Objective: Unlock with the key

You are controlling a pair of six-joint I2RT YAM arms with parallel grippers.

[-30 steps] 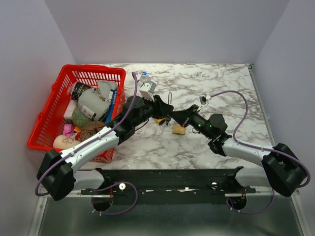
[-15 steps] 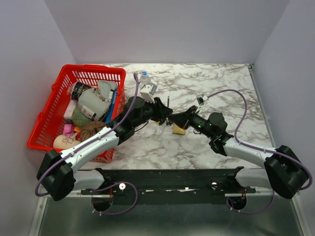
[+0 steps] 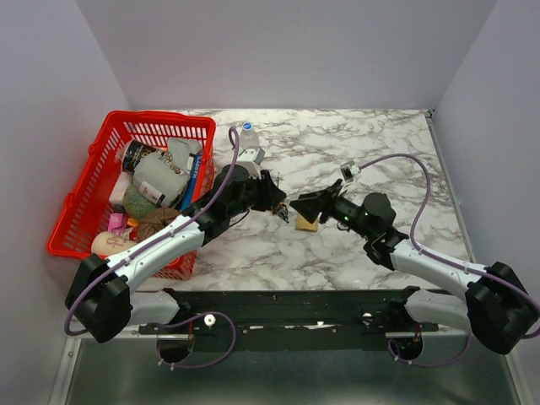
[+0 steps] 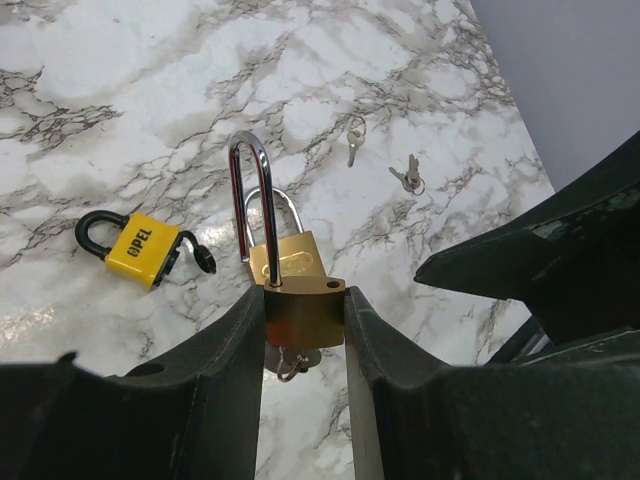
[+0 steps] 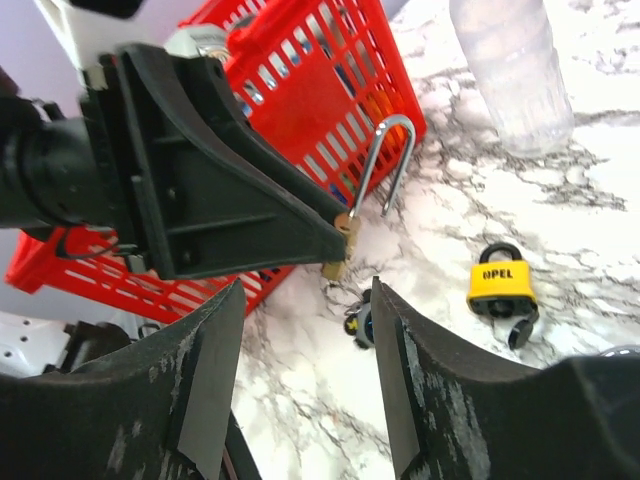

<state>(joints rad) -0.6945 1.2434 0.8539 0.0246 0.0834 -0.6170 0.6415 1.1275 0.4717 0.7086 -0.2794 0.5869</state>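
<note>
My left gripper (image 4: 304,300) is shut on a brass padlock (image 4: 304,312), held above the marble table. Its steel shackle (image 4: 250,190) stands raised, with one leg out of its hole. A key (image 4: 290,362) with a small ring hangs from the lock's underside. In the right wrist view the same padlock (image 5: 340,245) shows at the tip of the left fingers (image 5: 220,190). My right gripper (image 5: 305,290) is open and empty, a short way from the lock. In the top view the two grippers, left (image 3: 278,202) and right (image 3: 299,205), nearly meet.
On the table lie a second brass padlock (image 4: 290,255), a yellow padlock (image 4: 140,247), loose keys (image 4: 408,175) and a dark key bunch (image 5: 360,322). A red basket (image 3: 80,198) of items stands at the left. A clear bottle (image 5: 510,70) stands behind.
My right gripper has opened and let go at the padlock's underside, drawing back slightly. The left gripper still holds the padlock and has shifted a little.
</note>
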